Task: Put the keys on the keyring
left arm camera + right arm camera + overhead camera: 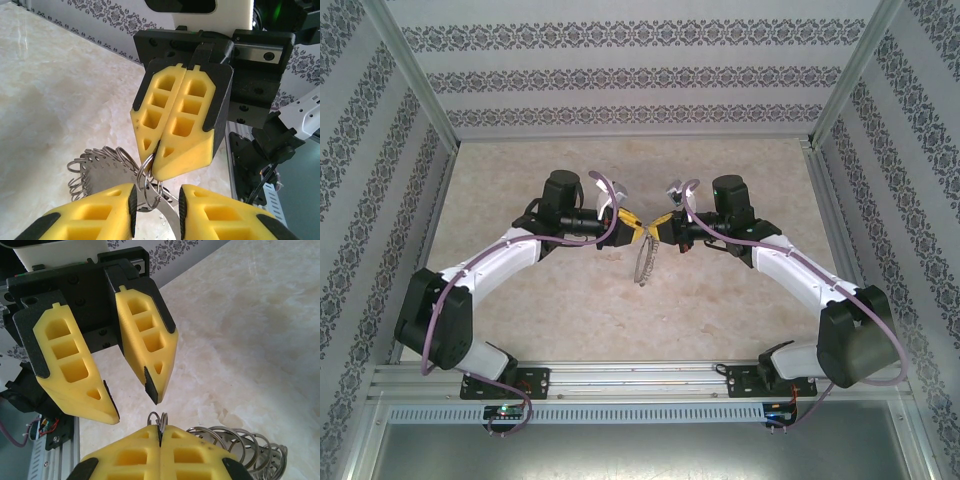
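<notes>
The keyring (645, 265) hangs above the table between the two arms, a grey metal hoop fringed with small silvery split rings (97, 172). My right gripper (160, 429) is shut on one or two of those small rings, which poke up from between its yellow fingertips. The left wrist view shows the same grip from the other side, the right gripper (157, 160) pinching the rings. My left gripper (156, 192) is open, its pads either side of the dangling rings. Its fingers (147, 355) stand apart just past the right gripper's tips. No keys are on it.
The arms meet tip to tip over the middle of the beige marbled table (570, 300). Patterned walls enclose the back and both sides. An aluminium rail (640, 378) carrying the arm bases runs along the near edge.
</notes>
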